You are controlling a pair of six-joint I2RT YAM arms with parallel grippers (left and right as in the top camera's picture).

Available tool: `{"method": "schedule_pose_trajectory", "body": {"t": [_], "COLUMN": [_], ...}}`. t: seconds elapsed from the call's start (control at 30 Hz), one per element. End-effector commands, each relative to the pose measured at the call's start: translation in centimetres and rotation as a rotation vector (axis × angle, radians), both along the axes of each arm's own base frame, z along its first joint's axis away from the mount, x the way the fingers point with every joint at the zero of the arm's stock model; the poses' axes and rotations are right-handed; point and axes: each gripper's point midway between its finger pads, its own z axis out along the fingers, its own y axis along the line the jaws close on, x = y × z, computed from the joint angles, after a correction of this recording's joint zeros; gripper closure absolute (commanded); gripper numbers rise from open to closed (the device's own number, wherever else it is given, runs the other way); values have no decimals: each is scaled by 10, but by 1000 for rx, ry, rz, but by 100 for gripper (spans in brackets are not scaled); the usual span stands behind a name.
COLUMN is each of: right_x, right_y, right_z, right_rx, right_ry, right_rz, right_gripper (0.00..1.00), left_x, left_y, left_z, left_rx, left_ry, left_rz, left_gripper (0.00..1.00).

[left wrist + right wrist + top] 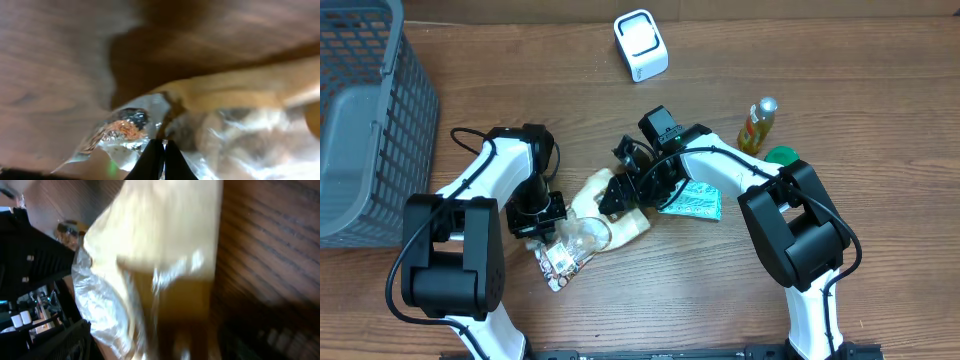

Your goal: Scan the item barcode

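The item is a clear plastic snack bag (588,232) with pale yellow contents and a printed label end (558,262), lying mid-table between both arms. My left gripper (545,225) sits at its left edge. In the left wrist view its fingertips (156,150) are pressed together on the crinkled film of the bag (225,130). My right gripper (616,196) is at the bag's upper right end. The right wrist view is blurred, the bag (150,255) fills it, and the open fingers show dark at the bottom left and right. No barcode is visible. The white scanner (641,45) stands at the back.
A grey mesh basket (365,110) fills the left back corner. A teal packet (696,201) lies under the right arm. A small yellow bottle (757,126) and a green round thing (782,155) stand at the right.
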Motion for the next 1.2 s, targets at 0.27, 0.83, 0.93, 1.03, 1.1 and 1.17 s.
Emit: {"method": "schedule_pose_trajectory", "body": {"t": [0.27, 0.83, 0.93, 1.03, 1.1, 1.17], "right_x": [-31, -58, -60, -66, -69, -68], "right_y": [7, 57, 63, 72, 76, 77], "right_z": [-13, 1, -2, -1, -1, -5], "right_rx": [-46, 102, 90, 105, 104, 78], "right_ry": [89, 156, 114, 98, 86, 72], "right_rz": [0, 16, 25, 50, 59, 41], "right_gripper": [23, 30, 30, 30, 33, 34], "left_x": [14, 26, 27, 28, 28, 28], "left_y": [-12, -13, -13, -13, -13, -13], "left_z": [-11, -14, -14, -14, -14, -14], "left_rx": [-59, -64, -65, -65, -65, -65], "left_ry": [-65, -114, -120, -122, -124, -125], "left_rz": [16, 15, 15, 15, 15, 15], "left_gripper": [96, 96, 96, 96, 96, 96]}}
